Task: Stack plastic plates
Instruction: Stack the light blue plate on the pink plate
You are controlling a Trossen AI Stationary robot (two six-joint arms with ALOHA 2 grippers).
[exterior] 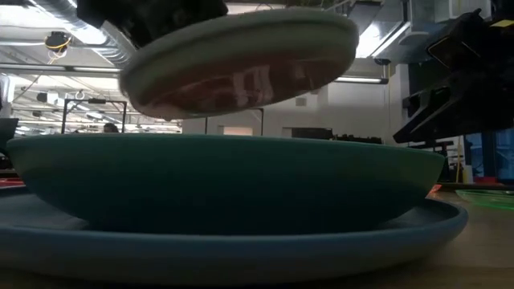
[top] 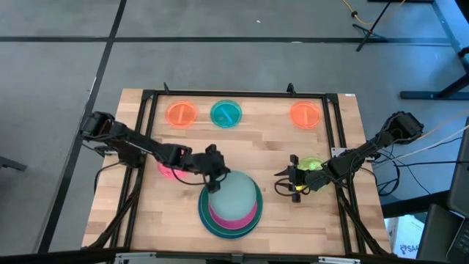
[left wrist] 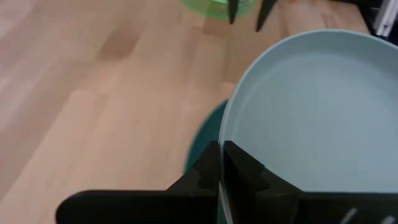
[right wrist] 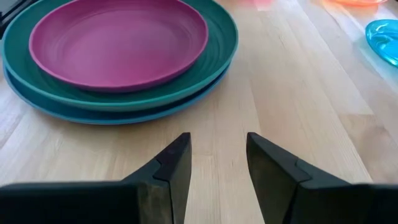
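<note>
A pale teal medium plate [top: 236, 196] hangs over a stack [top: 220, 224] made of a magenta plate [right wrist: 118, 40] on a large green plate [right wrist: 221, 37] on a large blue one [exterior: 241, 245]. My left gripper [top: 213, 178] is shut on the teal plate at the stack's far left side. My right gripper [right wrist: 217, 155] is open above bare wood to the right of the stack, its fingers pointing toward it. A small lime plate [top: 311, 164] lies flat under that arm. My left gripper pinches the pale teal plate's rim [left wrist: 225, 134] on the plate's far left side, one finger [left wrist: 249, 177] over the plate's inside and the other [left wrist: 205, 177] outside it. The plate is lifted clear above the stack and slightly tilted [exterior: 241, 60].
Along the far edge lie two small orange plates [top: 182, 114] [top: 305, 115] and a small teal one [top: 226, 113]. A pink plate [top: 167, 170] shows partly under the left arm. Bare wood lies between the stack and the lime plate. A black frame [top: 242, 94] borders the table.
</note>
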